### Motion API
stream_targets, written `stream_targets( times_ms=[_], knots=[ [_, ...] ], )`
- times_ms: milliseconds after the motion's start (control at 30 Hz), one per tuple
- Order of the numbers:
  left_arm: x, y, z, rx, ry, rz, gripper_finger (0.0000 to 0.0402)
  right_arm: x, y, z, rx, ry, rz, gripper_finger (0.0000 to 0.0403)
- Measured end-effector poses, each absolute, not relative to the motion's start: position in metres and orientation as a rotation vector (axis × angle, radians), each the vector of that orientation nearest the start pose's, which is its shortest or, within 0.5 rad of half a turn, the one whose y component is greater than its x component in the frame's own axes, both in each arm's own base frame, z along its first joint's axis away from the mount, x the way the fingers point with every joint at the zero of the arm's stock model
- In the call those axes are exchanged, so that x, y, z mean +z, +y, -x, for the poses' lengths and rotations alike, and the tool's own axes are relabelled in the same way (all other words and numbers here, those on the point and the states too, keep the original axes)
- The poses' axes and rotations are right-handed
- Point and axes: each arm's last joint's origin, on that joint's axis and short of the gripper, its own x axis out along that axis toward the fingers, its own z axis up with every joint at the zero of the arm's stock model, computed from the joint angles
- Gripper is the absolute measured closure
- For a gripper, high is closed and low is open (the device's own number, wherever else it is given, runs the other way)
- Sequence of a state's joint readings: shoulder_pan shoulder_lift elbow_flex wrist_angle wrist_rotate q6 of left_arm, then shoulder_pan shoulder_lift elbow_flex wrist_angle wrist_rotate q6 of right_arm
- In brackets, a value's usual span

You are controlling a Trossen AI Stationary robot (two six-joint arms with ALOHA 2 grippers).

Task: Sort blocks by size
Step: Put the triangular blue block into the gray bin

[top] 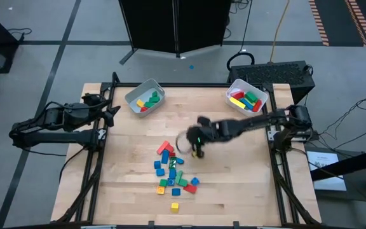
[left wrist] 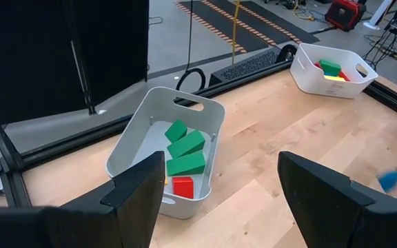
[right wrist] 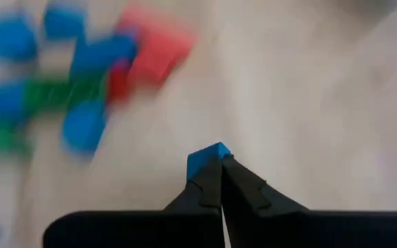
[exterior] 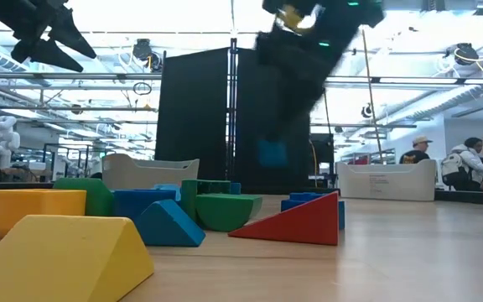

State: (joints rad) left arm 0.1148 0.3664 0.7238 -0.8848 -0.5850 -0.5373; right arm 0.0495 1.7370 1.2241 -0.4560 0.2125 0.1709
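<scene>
1. Blocks (top: 172, 172) lie in a loose pile on the table (top: 234, 191) near its middle, with more already in both white bins (top: 144, 96).
2. I see a small blue block (right wrist: 207, 160) pinched at the tips of my right gripper (right wrist: 220, 172), just beside the pile.
3. It looks light, stiff and smooth; I judge flat opposite faces grip best.
4. My left gripper (left wrist: 222, 189) waits open near the left bin.

Two white bins (top: 146, 89) (blocks (top: 173, 170) too heaped to count).
</scene>
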Motion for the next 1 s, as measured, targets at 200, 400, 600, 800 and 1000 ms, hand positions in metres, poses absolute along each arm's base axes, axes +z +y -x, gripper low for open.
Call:
stream_targets(
  times_ms=[200,400,600,800,1000],
  knots=[
    [0.294,0.023,-0.059,0.803,0.323,0.383,0.012,0.27,-0.052,-0.385,-0.32,0.673,0.022,0.04],
    [0.294,0.023,-0.059,0.818,0.315,0.381,0.012,0.309,-0.117,-0.411,-0.434,0.399,0.022,0.0401],
    [0.294,0.023,-0.059,0.825,0.311,0.381,0.012,0.308,-0.151,-0.468,-0.356,0.34,-0.013,0.0402],
    [0.294,0.023,-0.059,0.83,0.303,0.401,0.012,0.272,-0.179,-0.525,-0.382,0.36,-0.137,0.0402],
    [0.294,0.023,-0.059,0.83,0.305,0.402,0.012,0.227,-0.196,-0.536,-0.371,0.427,-0.352,0.0399]
  ],
)
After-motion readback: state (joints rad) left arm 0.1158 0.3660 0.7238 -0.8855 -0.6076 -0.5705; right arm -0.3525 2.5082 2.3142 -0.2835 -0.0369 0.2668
